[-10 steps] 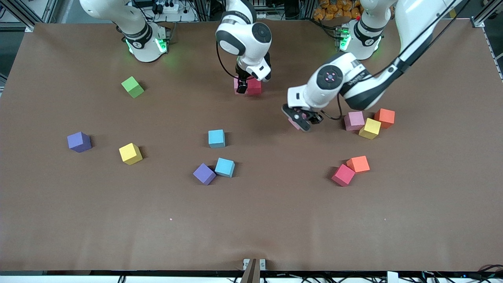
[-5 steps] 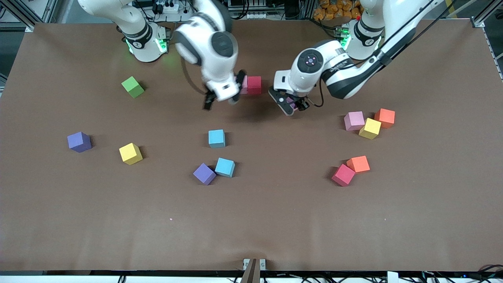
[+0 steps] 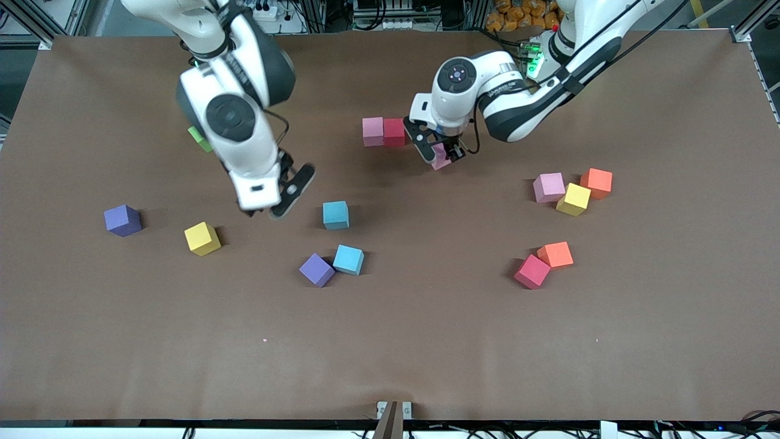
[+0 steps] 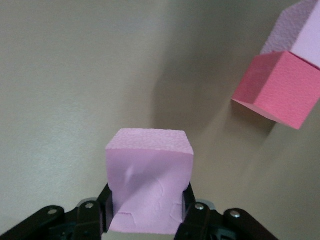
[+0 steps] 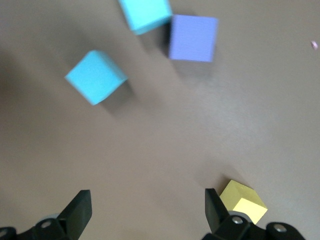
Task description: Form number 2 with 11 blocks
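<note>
A pink block and a red block sit side by side on the table, touching, near the robots' bases. My left gripper is shut on another pink block, well above the table beside the red block, toward the left arm's end. My right gripper hangs open and empty over bare table between a yellow block and a light blue block.
Loose cubes: purple; light blue touching purple; red with orange; pink, yellow, orange clustered. The right arm hides most of a lime-green cube.
The right gripper left the pink and red pair and swung, open, over toward the yellow and light blue blocks. The left gripper carried its pink block from near the pink-yellow-orange cluster to beside the red block.
</note>
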Controlling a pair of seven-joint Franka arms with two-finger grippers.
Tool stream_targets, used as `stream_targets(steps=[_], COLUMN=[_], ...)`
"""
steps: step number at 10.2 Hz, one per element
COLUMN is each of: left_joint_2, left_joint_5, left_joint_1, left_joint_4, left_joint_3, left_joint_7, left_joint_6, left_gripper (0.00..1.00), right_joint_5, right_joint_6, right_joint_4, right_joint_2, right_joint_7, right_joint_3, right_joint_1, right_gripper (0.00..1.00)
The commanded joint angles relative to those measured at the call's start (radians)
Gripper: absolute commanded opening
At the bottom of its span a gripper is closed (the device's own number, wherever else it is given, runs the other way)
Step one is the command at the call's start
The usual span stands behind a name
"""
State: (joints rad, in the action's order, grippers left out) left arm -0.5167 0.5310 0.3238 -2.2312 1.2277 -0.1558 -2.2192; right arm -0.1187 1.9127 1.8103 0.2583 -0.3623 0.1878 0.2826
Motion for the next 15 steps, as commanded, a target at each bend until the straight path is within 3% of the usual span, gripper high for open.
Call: stream_targets(steps=[1, 4, 6, 7, 11, 15], left_joint_2=[0.023, 0.021, 0.021, 0.02, -0.011, -0.045], left_joint_5=[0.032, 0.034, 0.04, 0.046, 0.101, 0.152], left_joint_1=[-0.009, -0.035, -0.051, -0.063, -0.103, -0.12], left_joint_4=[-0.022, -0.022, -0.021, -0.019, -0.012, -0.012], left_joint_3=[0.01, 0.015, 0.015, 0.015, 0.007, 0.003], left_joint_7=[0.012, 0.07, 0.116, 0.146, 0.206, 0.206], left_joint_6=[-0.005, -0.005, -0.007, -0.007, -0.01, -0.011], left_gripper=[0.26, 0.26, 0.26, 0.26, 0.26, 0.25], right_joint_5=[0.016, 0.022, 0.182, 0.207, 0.189, 0.182], right_joint_6=[0.015, 0.058, 0.124, 0.141, 0.241, 0.291], right_joint_4=[-0.034, -0.034, -0.032, -0.034, 0.007, 0.038], right_joint_2=[0.065, 0.105, 0.137, 0.159, 0.196, 0.231], right_joint_7=[0.234, 0.569, 0.658, 0.708, 0.848, 0.856], right_joint_3=[0.019, 0.027, 0.024, 0.024, 0.021, 0.021], right_joint_1=[-0.017, 0.0, 0.004, 0.004, 0.035, 0.064], right_gripper=[1.0, 1.0, 1.0, 1.0, 1.0, 1.0])
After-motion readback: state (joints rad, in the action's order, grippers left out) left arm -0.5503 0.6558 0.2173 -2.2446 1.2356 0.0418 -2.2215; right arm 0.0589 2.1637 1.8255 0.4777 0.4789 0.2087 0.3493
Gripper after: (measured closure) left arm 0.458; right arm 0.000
